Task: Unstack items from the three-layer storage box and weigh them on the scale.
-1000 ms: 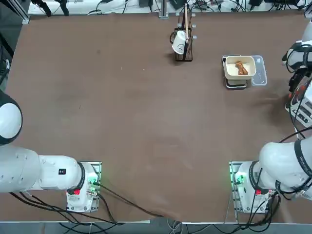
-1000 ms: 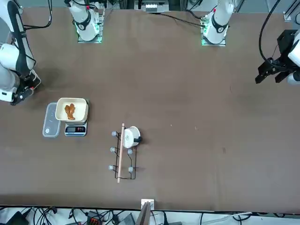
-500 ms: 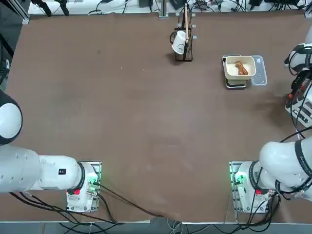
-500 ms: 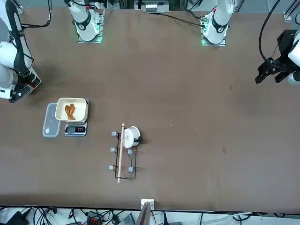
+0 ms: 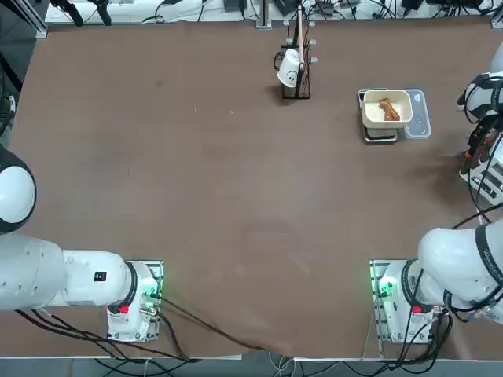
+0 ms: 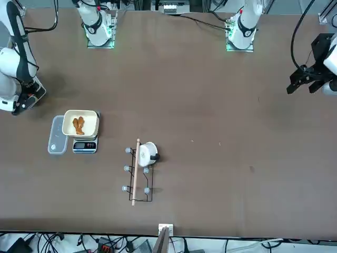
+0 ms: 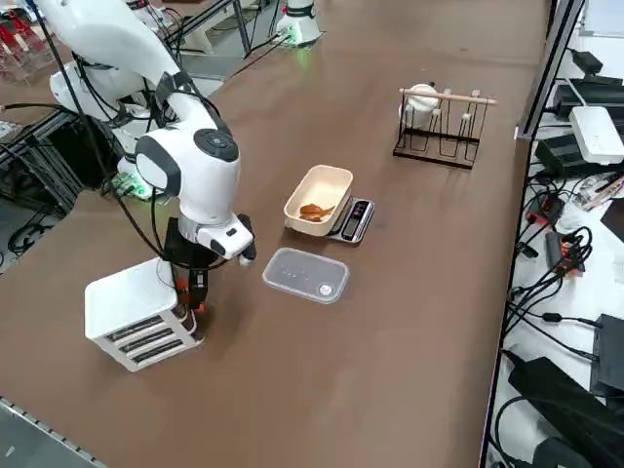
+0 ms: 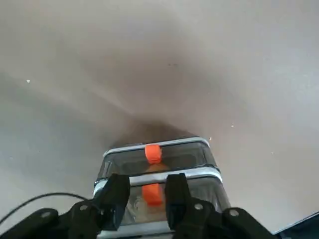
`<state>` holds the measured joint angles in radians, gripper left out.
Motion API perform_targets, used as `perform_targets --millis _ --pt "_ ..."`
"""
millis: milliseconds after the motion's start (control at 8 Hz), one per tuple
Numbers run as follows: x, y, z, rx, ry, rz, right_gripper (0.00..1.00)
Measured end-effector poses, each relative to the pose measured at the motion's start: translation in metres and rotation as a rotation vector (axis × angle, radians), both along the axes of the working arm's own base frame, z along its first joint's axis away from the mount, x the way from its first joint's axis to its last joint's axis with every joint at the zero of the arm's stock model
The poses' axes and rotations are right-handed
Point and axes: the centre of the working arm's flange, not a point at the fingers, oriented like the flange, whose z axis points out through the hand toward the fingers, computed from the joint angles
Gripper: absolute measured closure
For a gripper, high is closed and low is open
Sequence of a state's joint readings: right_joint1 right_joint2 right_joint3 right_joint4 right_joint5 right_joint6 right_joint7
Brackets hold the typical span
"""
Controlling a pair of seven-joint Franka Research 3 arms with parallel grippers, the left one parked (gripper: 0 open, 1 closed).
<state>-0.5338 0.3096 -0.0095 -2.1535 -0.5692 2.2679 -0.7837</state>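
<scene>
The three-layer storage box [image 7: 132, 310], white with slatted layers, stands at the table's right edge and is cut off by the frame in the top view [image 5: 491, 179]. My right gripper [image 7: 195, 295] hangs low against the side of the box that faces the scale. In the wrist view its fingers [image 8: 119, 191] stand apart on either side of an orange tab [image 8: 151, 194] on a clear layer [image 8: 164, 154], so the right gripper [image 8: 148, 191] is open. One brown item [image 7: 314, 210] lies in the cream bowl [image 7: 327, 185] on the scale [image 7: 355, 220].
A clear plastic lid [image 7: 305, 275] lies flat between the box and the bowl. A dark wire rack [image 5: 297, 67] holding a white cup stands at the far middle of the table. Cables and equipment run along the table's edges.
The right arm's wrist has shifted slightly toward the table's right edge, closer to the storage box. The bowl, scale, lid and rack have not moved.
</scene>
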Motion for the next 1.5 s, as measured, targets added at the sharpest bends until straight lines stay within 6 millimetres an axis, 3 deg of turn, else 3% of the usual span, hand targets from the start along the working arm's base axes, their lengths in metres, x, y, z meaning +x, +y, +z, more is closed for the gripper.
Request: perform_targets --millis 250,375,1500 --pt "0.0001 -0.0001 0.0001 0.000 0.000 0.001 0.68" --pt "0.0012 -0.0004 0.0012 -0.003 -0.004 0.005 0.85" --pt "0.0080 0.0093 0.0017 -0.003 -0.008 0.031 0.89"
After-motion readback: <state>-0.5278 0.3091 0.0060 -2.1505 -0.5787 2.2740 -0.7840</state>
